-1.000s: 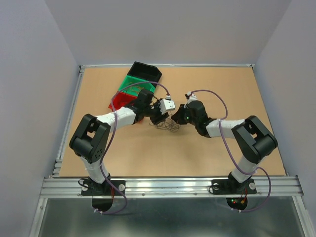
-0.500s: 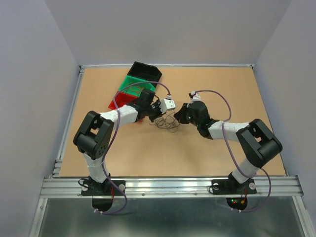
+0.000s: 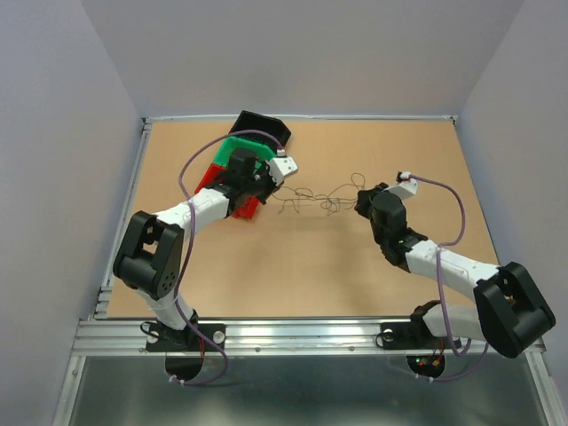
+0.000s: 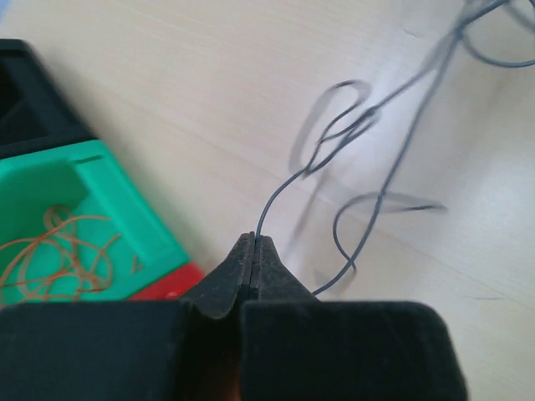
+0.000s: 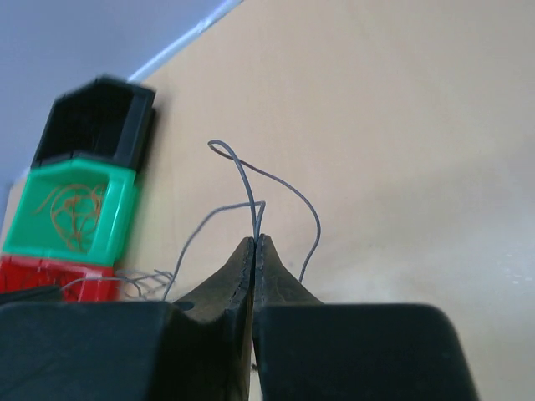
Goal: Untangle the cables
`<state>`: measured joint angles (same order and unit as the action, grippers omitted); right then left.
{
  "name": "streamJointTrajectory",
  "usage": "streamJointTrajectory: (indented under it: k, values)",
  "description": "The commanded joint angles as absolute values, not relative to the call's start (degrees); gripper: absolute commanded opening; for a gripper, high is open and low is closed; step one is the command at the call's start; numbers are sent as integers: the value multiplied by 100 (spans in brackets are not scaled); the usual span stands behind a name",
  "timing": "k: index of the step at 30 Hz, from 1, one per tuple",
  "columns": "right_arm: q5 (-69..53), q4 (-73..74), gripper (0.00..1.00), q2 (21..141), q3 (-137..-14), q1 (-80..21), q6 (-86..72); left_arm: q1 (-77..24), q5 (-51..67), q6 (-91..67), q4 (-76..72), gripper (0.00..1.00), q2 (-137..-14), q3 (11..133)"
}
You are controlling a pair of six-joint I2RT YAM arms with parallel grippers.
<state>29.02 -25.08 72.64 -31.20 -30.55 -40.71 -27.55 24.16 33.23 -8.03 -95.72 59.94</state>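
Thin dark grey wiry cables (image 3: 312,197) stretch in a loose, looping line across the middle of the light brown tabletop (image 3: 266,275), a little toward its far edge, with small tangled curls along their length. The left fingers (image 4: 224,282) are pressed shut on one hair-thin end, near the red plastic bin (image 3: 209,181). The right fingers (image 5: 219,282) are likewise clamped on a grey strand at the other end. Reddish-orange wiry strands (image 4: 58,251) lie coiled inside the green plastic bin (image 4: 125,209), toward the far-left corner.
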Motion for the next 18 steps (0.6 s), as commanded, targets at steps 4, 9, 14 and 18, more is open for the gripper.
streamJointTrajectory:
  k: [4, 9, 14, 18]
  values:
    - [4755, -2188, 3, 6250, -2646, -2927, -4860, -2382, 2566, 2760, -1652, 0, -8869, 5731]
    - [4966, -2057, 9, 5915, -2558, -2927, -4869, -2329, 2610, 2690, -1942, 0, -8579, 5485]
    - [5176, -1837, 10, 5933, -2654, -2927, -4913, -2320, 2602, 2672, -2082, 0, -8438, 5370]
    - [5527, -1775, 10, 5688, -2558, -2927, -5027, -2320, 2505, 2602, -2223, 0, -8271, 5256]
